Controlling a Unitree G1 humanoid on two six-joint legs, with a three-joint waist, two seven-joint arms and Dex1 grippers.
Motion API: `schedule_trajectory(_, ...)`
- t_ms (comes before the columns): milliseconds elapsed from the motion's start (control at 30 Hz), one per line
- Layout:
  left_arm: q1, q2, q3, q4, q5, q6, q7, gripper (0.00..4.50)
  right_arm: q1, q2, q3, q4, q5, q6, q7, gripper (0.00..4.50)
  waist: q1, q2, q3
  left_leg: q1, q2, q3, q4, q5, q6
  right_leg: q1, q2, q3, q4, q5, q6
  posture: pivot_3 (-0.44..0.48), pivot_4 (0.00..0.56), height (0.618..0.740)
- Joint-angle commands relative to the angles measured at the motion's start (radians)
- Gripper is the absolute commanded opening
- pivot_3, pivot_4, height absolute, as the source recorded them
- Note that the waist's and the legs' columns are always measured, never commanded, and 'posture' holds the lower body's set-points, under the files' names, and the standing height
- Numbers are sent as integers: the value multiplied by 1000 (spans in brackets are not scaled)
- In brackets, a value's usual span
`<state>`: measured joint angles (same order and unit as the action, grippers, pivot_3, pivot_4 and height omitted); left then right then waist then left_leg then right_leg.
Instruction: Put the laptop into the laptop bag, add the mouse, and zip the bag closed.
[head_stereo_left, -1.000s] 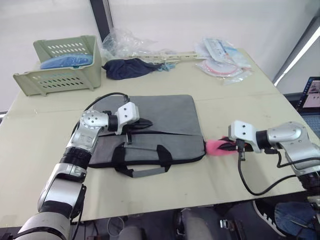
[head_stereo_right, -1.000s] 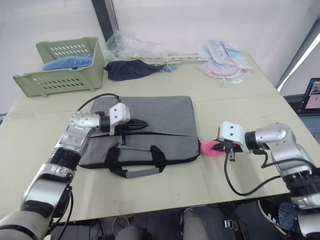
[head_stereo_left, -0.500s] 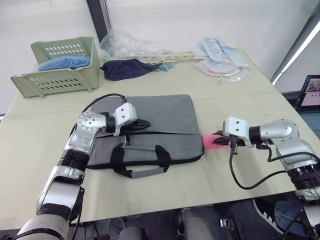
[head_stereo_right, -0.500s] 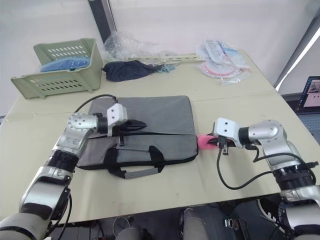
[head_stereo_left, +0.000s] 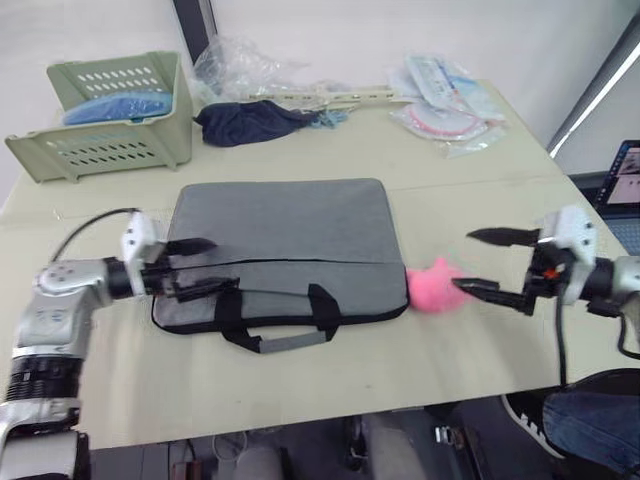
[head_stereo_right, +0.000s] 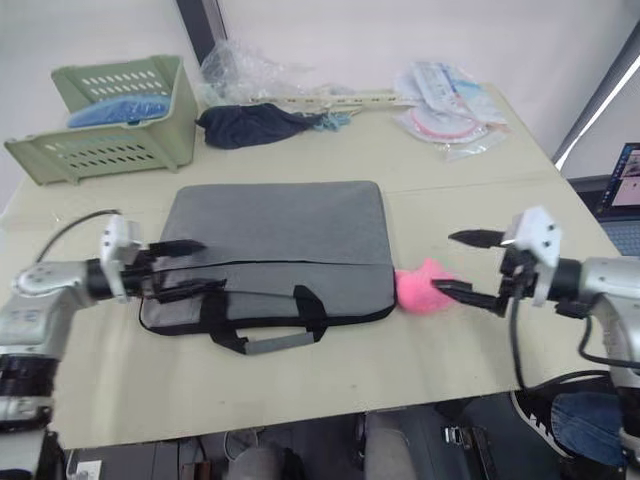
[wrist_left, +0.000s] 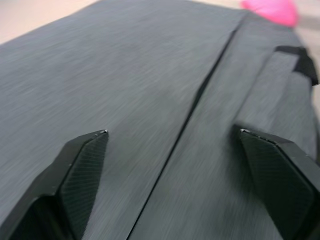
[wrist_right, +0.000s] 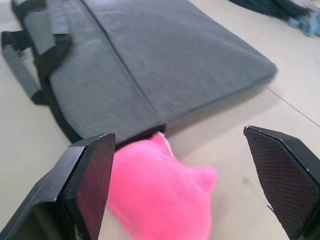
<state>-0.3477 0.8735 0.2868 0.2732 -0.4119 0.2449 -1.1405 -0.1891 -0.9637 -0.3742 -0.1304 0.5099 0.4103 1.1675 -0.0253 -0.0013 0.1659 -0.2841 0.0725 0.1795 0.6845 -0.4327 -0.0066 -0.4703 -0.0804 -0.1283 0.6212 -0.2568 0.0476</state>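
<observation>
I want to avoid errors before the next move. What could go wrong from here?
1. The right gripper has open jaws, with both fingers raised clear of the pink fuzzy lump; it may push it around.
2. The left gripper, jaws open, is low over the grey bag and may snag its black handle.

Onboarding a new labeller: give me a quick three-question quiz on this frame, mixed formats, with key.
1. True or false: the right gripper is shut on the pink fuzzy lump.
2. Multiple choice: the green basket stands at the table's A) far left corner, B) near right corner, C) centre.
3. Fill in: the left gripper, fingers apart, is at the left end of the grey ____.

Key: 1 false, its fingers are spread wide, and raised clear of the lump. 2 A. 3 laptop bag.
</observation>
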Motion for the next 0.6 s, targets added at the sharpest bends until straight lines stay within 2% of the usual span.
schedule_trajectory(33, 26, 105, 146, 117, 22, -57, 61, 4445, 37, -55, -107, 114, -76, -88, -35, 4500, 2, -1, 1, -2, -1, 1, 0, 0, 0, -2, 0, -2, 0, 0, 0, 0, 150, 740)
schedule_trajectory(133, 44, 176, 193, 241, 54, -110, 88, 4445, 44, -78, -132, 246, -116, -174, -34, 4500, -2, -2, 3, -9, -3, 12, -1, 0, 1, -11, -1, -2, 0, 0, 0, 0, 150, 740)
schedule_trajectory(233, 67, 213, 198, 337, 94, -176, 104, 4445, 25, -78, -132, 349, -142, -240, -45, 4500, -5, -3, 5, -10, -4, 17, -1, -1, 1, -12, -1, -2, -1, 0, 0, 0, 150, 740)
schedule_trajectory(433, 59, 223, 189, 424, 117, -267, 109, 4445, -55, -55, -92, 487, -154, -302, -53, 4500, -18, -6, 11, -5, -3, 25, -1, -1, 1, -12, 0, 2, 2, 1, 1, 0, 150, 740)
schedule_trajectory(600, 82, 213, 199, 411, 100, -271, 91, 4445, -95, -42, -51, 520, -161, -325, -54, 4500, -32, -6, 11, -4, -3, 27, -2, -1, 1, -13, 0, 3, 3, 1, 1, 0, 150, 740)
